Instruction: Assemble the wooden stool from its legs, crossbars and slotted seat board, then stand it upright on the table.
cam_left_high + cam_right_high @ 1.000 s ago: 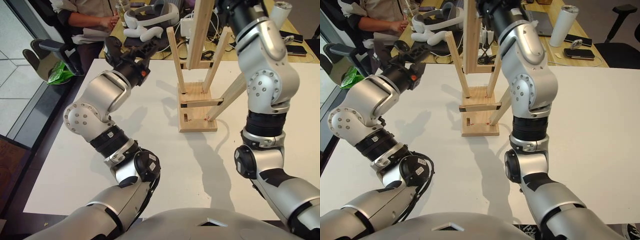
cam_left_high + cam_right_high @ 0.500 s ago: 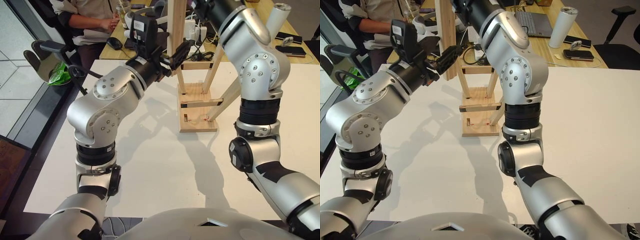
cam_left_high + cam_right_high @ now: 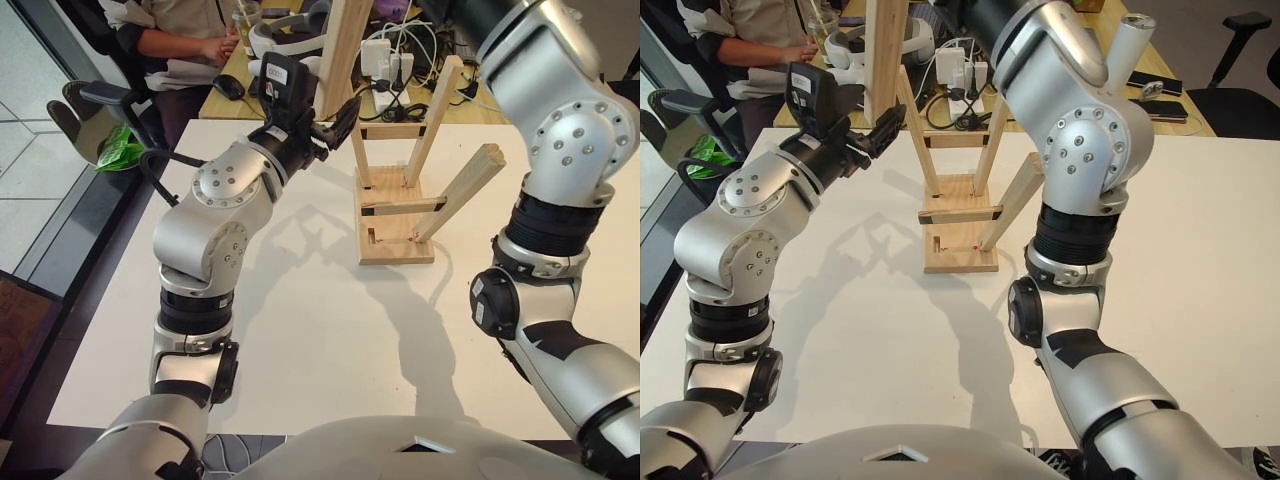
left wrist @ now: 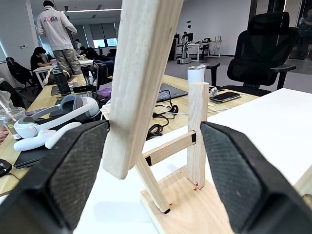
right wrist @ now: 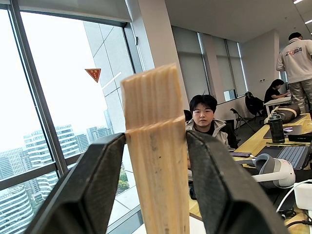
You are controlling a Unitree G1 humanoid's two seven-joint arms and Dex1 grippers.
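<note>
The slotted seat board (image 3: pixel 396 246) lies flat on the white table (image 3: pixel 300 330). Two legs (image 3: pixel 358 140) stand upright in it, and a third leg (image 3: pixel 466 183) leans out to the right. One crossbar (image 3: pixel 402 207) joins the two upright legs and another crossbar (image 3: pixel 392 131) runs left from the third leg to a free end. A loose leg (image 3: pixel 336 45) hangs high at the back, to the left of the stool. My right gripper (image 5: pixel 156 137) is shut on it near its upper end. My left gripper (image 3: pixel 335 118) is open, and the loose leg's lower end (image 4: pixel 141 87) sits between its pads (image 4: pixel 63 180).
Behind the table is a wooden desk with a white headset (image 3: pixel 290 25), a power strip (image 3: pixel 385 60) with cables, a white tumbler (image 3: pixel 1132 45) and phones (image 3: pixel 1155 90). A person sits at its back left. Bare table lies in front of the stool and to its right.
My right arm has carried the loose leg leftward from above the stool. My left arm has turned its gripper, bringing its open fingers around the leg's lower end.
</note>
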